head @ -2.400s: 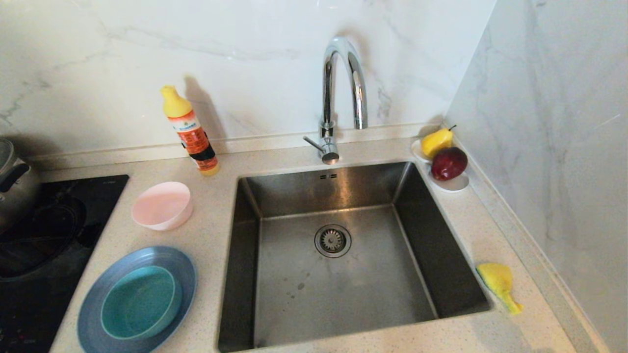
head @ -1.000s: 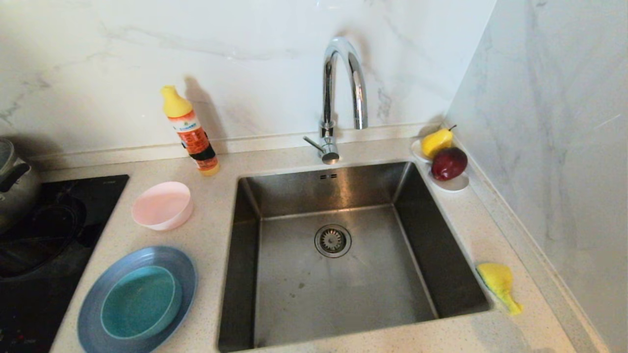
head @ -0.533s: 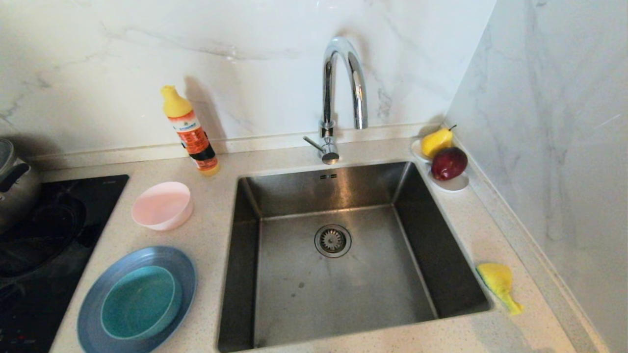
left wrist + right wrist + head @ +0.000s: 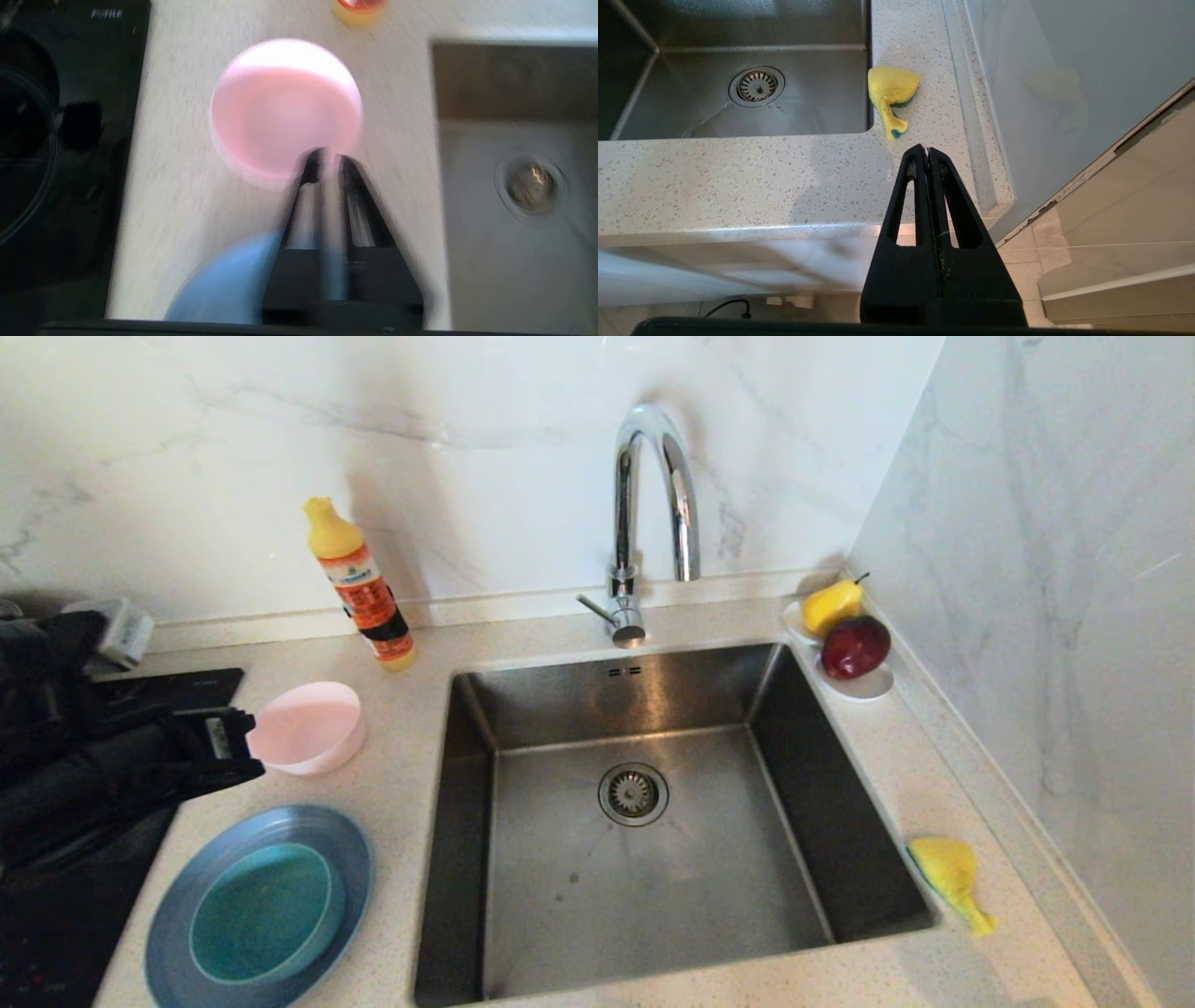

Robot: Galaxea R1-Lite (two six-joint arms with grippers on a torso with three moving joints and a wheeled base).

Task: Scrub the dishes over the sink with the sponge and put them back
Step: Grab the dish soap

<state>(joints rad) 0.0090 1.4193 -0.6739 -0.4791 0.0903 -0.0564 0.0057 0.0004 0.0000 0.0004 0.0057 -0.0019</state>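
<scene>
Now the left gripper (image 4: 245, 739) has come into the head view, where half a second ago no gripper showed. Its jaws stand just beside the near rim of the pale pink bowl (image 4: 309, 727), above rim height, empty. From the left wrist the left gripper's tips (image 4: 327, 158) sit over the bowl's (image 4: 285, 109) edge with only a thin slit between them: nearly clenched, grasping nothing, and the view is smeared by motion, though the tips are clear of the rim.

Below and to the side of those jaws lies the grey-blue plate (image 4: 177, 905) with the teal bowl (image 4: 264, 912) nested in it; both are untouched. Well apart from them, across the sink (image 4: 635, 859), the sponge (image 4: 948, 873) rests crumpled on the counter's far strip.

The right gripper (image 4: 927, 150) is parked above the counter edge, jaws clenched on nothing, with the sponge (image 4: 889, 91) just ahead of its tips and the drain strainer (image 4: 756, 86) further off to one side.

What this arrival suggests: the pink bowl looks chosen as the first dish. No scrubbing has begun. The jaws would need to part far wider to straddle the rim, and a thin light bowl may skid if nudged first.
</scene>
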